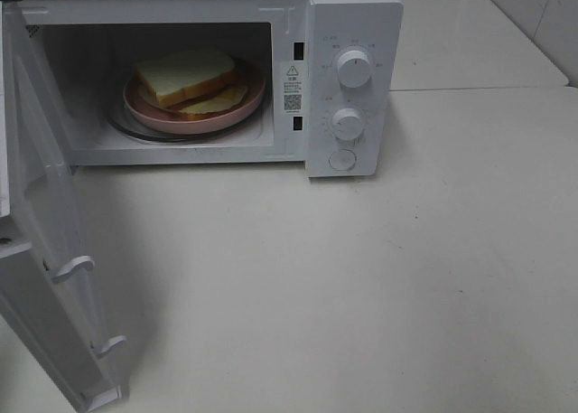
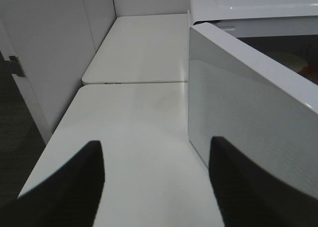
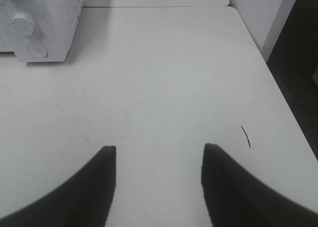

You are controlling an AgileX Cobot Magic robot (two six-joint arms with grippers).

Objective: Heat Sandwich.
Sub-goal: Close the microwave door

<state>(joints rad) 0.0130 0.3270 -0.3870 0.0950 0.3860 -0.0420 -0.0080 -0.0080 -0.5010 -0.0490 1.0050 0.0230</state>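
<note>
Your sandwich (image 1: 187,76) is already in the microwave (image 1: 357,15), lying on the pink plate (image 1: 144,113), which rests on the glass turntable (image 1: 122,126). So loading looks done. What is left, as I judge it: the door (image 1: 41,250) stands wide open, swung out toward 8 o'clock in the high view, so you need to shut it and then set the controls at 3 o'clock of the cavity.

Your left pincer (image 2: 156,142) has its jaws apart with nothing between them. It hangs over the table (image 1: 361,295), with the door's outer face just beside one finger. Your right pincer (image 3: 158,147) is also apart and empty, over bare table well away from the microwave.

The count: one microwave, one door, one plate, and one sandwich that seems to be in two pieces, a thick one on top of a flatter one. There is an upper knob (image 1: 354,68), a lower knob (image 1: 348,122) and one round button (image 1: 342,160) at 6 o'clock of them.
</note>
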